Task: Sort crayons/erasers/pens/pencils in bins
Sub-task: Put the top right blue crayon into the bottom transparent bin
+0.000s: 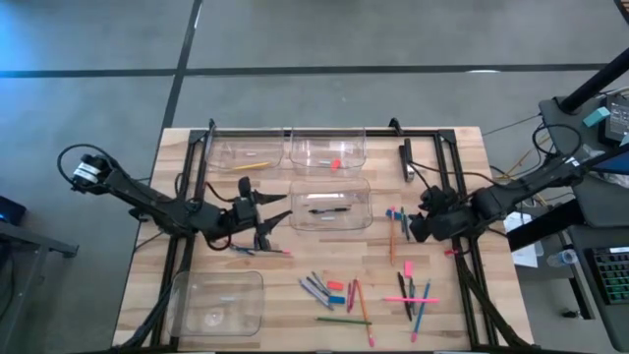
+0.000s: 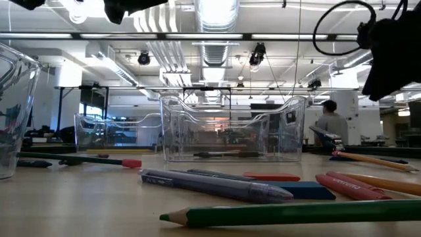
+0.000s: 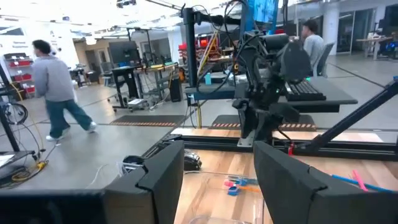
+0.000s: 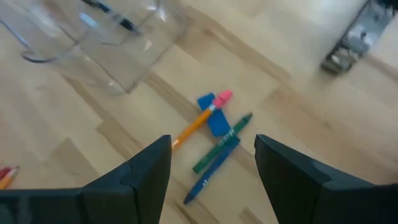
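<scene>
So we're partway through the sorting. Four clear bins on the table: one at 11 o'clock (image 1: pixel 244 152) with a yellow pencil in it, one at 12 (image 1: pixel 329 152) holding a little red eraser, one dead centre (image 1: pixel 329 205) with a dark pen lying inside, and an empty-looking one down at 7 (image 1: pixel 218 300). Most of the stuff is loose on the wood, a scatter of pens, crayons and pencils (image 1: pixel 339 293) around 5 o'clock and more pink and blue sticks (image 1: pixel 413 295) toward 4.

The right gripper (image 1: pixel 411 221) hangs at about 3 o'clock, fingers spread and holding nothing. Its wrist camera looks straight down on a small cluster: an orange pencil with a pink end (image 4: pixel 198 121), a blue eraser (image 4: pixel 214 117) touching it, a green crayon (image 4: pixel 221 144) and a blue crayon (image 4: pixel 208 171) lying side by side. My guess is it's lining up a pick from that bunch.

The left gripper (image 1: pixel 270 224) sits at 9 o'clock just beside the centre bin, jaws apart and empty too, with a couple of sticks (image 1: pixel 263 252) on the table right under it.

Next move looks fiddly: those four things overlap, so the right arm has to drop onto one stick without dragging its neighbours, then carry it to the matching bin.
</scene>
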Controlling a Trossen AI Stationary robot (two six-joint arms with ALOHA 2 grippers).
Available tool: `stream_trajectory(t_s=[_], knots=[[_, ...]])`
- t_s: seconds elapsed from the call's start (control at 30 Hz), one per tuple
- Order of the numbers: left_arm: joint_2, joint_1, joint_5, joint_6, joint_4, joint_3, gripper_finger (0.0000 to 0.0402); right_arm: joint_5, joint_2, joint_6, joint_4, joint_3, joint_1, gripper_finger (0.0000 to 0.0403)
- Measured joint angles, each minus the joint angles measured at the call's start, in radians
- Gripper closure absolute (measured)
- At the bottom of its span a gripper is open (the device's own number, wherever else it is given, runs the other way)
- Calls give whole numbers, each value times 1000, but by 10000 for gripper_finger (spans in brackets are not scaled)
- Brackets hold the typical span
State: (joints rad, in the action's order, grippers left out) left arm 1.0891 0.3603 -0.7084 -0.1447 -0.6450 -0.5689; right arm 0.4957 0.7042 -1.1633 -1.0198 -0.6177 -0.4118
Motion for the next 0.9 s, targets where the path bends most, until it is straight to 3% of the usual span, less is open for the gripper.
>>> stream_trajectory(t_s=[0.17,0.57,0.63,0.77,0.9], knots=[[12,0,0,-52,41,8,224,-3,42,-51,3,14,0,184],[21,-1,3,152,61,4,224,-89,224,-126,42,81,0,184],[21,-1,40,176,85,4,224,-120,247,-100,95,103,0,184],[11,-17,220,216,179,-7,224,-161,271,-54,182,140,0,184],[4,-21,194,218,190,-18,224,-160,272,-49,189,145,0,184]])
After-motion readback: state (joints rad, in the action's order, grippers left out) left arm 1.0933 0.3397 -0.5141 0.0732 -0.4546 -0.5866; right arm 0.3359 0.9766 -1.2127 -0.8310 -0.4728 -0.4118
